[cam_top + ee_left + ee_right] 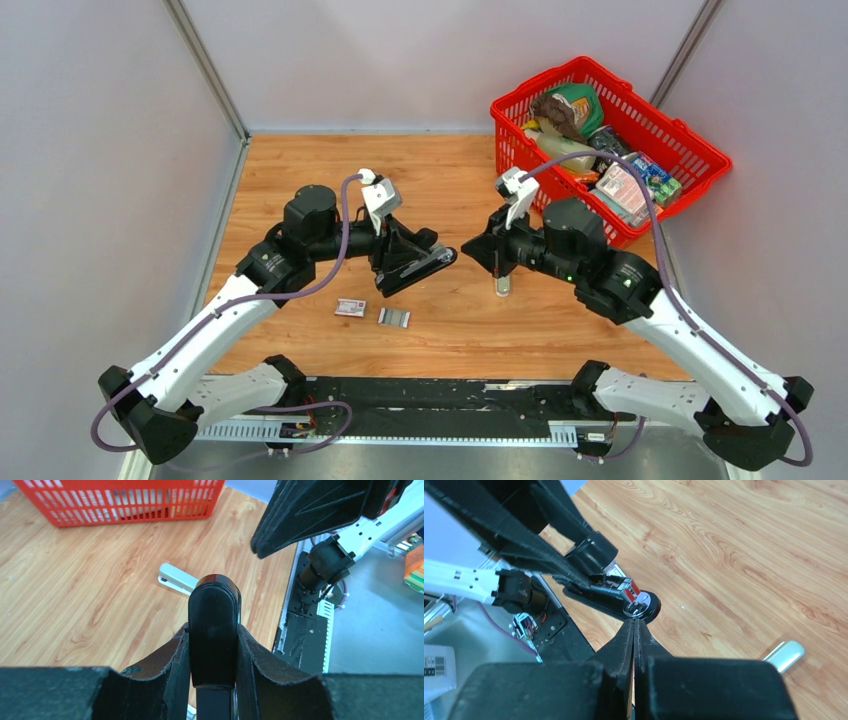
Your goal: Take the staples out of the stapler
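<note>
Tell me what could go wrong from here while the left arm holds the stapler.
The right fingers are closed right at the open front end of the stapler. A push there could twist it in the left fingers or knock it loose. Anything pulled free may drop and scatter on the table, where one strip of staples already lies.

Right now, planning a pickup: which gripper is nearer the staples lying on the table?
Left. The left gripper, clamping the stapler, hangs just beyond the staples; right gripper is farther, off to their right.
</note>
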Robot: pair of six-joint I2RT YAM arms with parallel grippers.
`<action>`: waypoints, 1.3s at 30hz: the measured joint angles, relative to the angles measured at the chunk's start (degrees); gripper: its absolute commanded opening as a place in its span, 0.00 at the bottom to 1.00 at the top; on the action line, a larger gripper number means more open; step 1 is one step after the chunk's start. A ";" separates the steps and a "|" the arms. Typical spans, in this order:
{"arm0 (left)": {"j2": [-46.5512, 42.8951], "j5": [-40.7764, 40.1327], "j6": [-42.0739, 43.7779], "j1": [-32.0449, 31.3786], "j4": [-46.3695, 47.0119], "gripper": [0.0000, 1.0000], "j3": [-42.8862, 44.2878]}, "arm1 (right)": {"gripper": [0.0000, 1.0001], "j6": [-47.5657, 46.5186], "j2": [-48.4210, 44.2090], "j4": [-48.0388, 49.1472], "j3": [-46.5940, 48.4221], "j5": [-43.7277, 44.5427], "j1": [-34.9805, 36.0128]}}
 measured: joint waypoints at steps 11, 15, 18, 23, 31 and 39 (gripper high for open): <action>1.22 -2.67 -2.12 0.00 1.68 0.00 -0.57 | 0.00 6.49 5.73 10.93 -1.01 5.35 0.02; 1.22 -3.28 -2.38 0.00 2.05 0.00 -0.92 | 0.00 8.28 7.72 13.64 -0.98 5.99 0.04; 1.22 -3.72 -2.51 0.00 2.69 0.00 -1.07 | 0.00 9.20 9.57 14.51 -0.98 7.04 0.33; 1.22 -4.15 -2.95 0.00 3.96 0.00 -1.44 | 0.00 10.38 11.47 14.91 -0.98 8.87 1.33; 1.07 -5.01 -4.22 0.00 5.27 0.00 -2.49 | 0.00 11.32 12.09 15.58 -1.01 11.50 3.02; 0.61 -7.19 -5.88 0.00 8.00 0.00 -4.42 | 0.00 13.09 12.26 16.72 -4.31 12.79 3.91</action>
